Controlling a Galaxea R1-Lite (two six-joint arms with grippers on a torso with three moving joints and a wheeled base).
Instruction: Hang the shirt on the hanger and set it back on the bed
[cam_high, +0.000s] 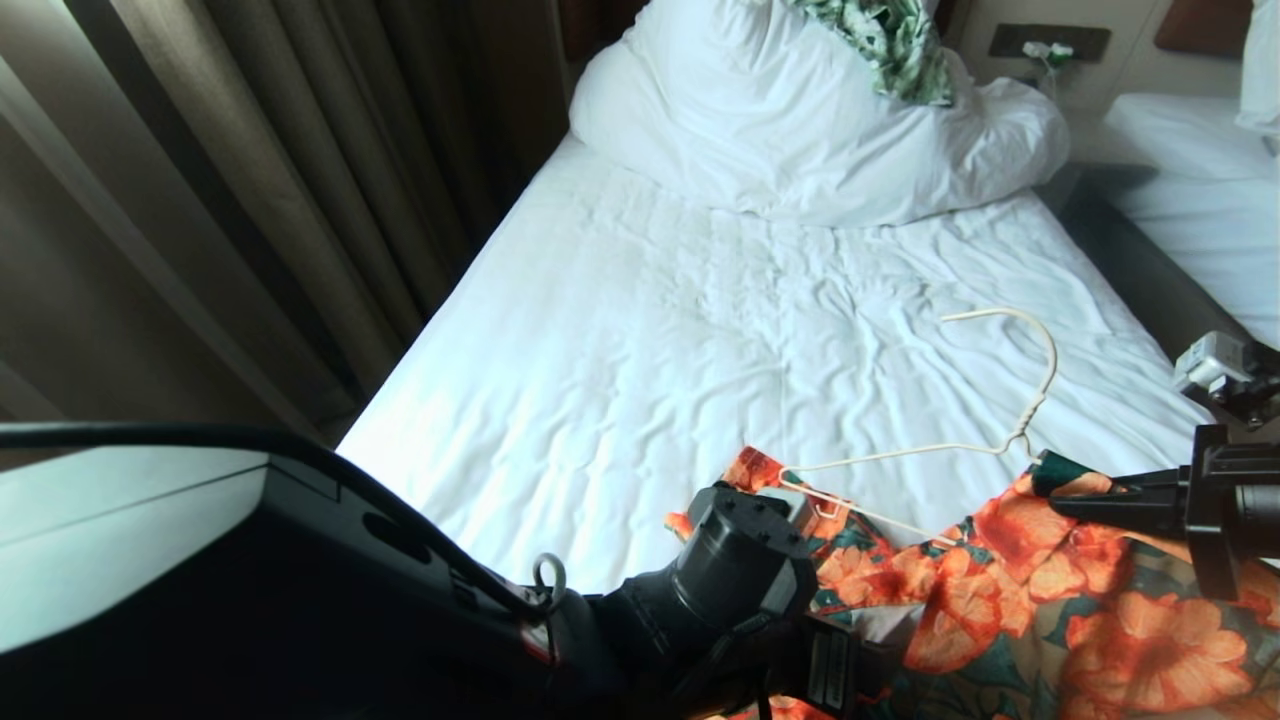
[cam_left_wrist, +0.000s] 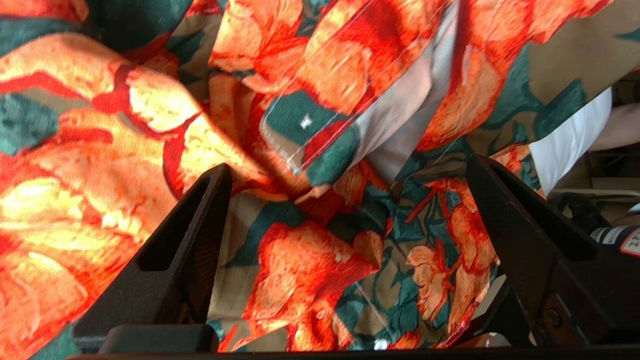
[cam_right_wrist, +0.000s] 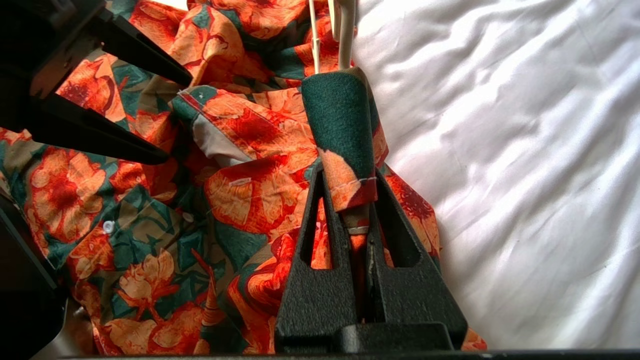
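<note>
Already your right gripper pinches the shirt over the hanger on the bed.
Head view: thin cream wire lies on wrinkled white sheet, one end under floral cloth at the near edge. Left wrist view: your left gripper hangs spread above crumpled cotton, likely to straighten it. Right wrist view: the pinch probably steadies fabric on wire.

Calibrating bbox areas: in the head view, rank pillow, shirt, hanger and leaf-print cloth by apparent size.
1. Shirt, though cut off by the frame edge and partly hidden by the left arm, so its rank against the pillow is unsure.
2. Pillow.
3. Hanger, wide span but thin wire.
4. Leaf-print cloth, smallest, also cropped.
</note>
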